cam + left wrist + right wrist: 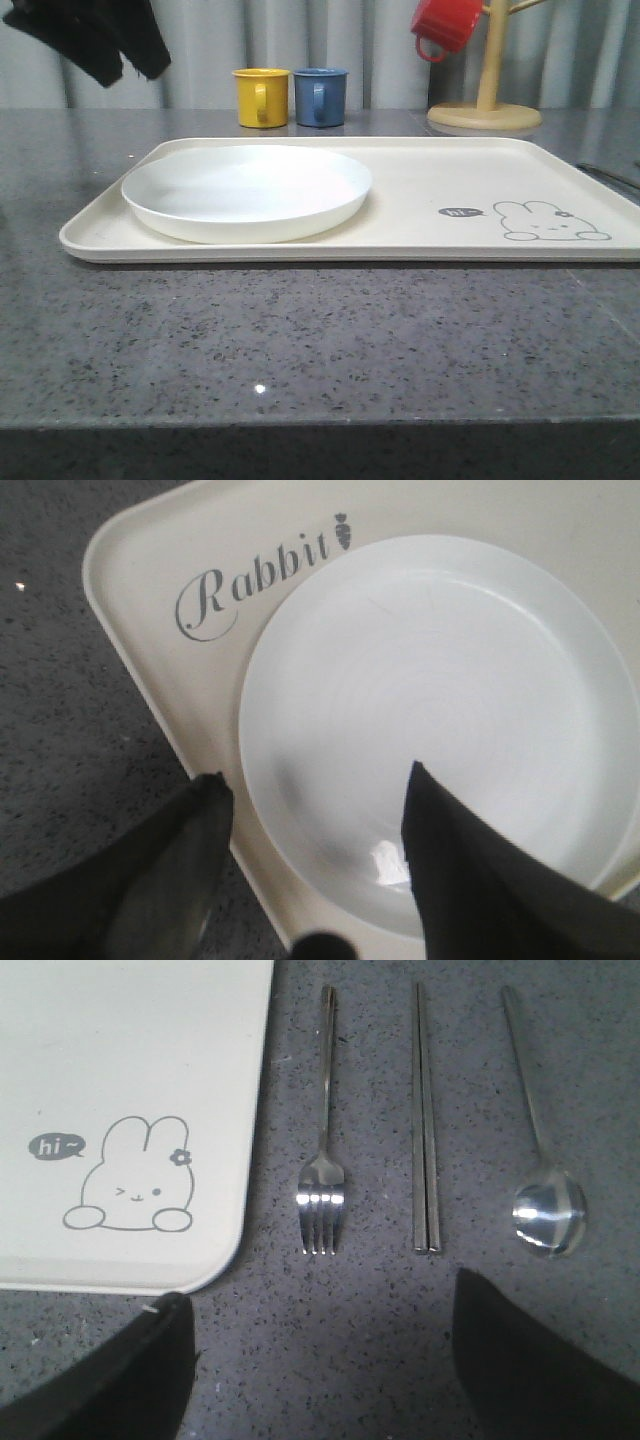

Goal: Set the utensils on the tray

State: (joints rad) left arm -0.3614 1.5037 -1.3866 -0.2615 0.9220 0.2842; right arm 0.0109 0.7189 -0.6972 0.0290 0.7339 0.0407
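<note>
Beside the tray [130, 1060], fork [322, 1180] and spoon [548, 1215] on countertop, left gripper [315, 820] and right gripper [320, 1330] released

Low front view; left wrist above tray [420, 190]

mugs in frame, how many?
3. The yellow mug and the blue mug stand side by side on the counter behind the tray. The red mug hangs on the wooden mug tree, behind the tray's right part.
</note>
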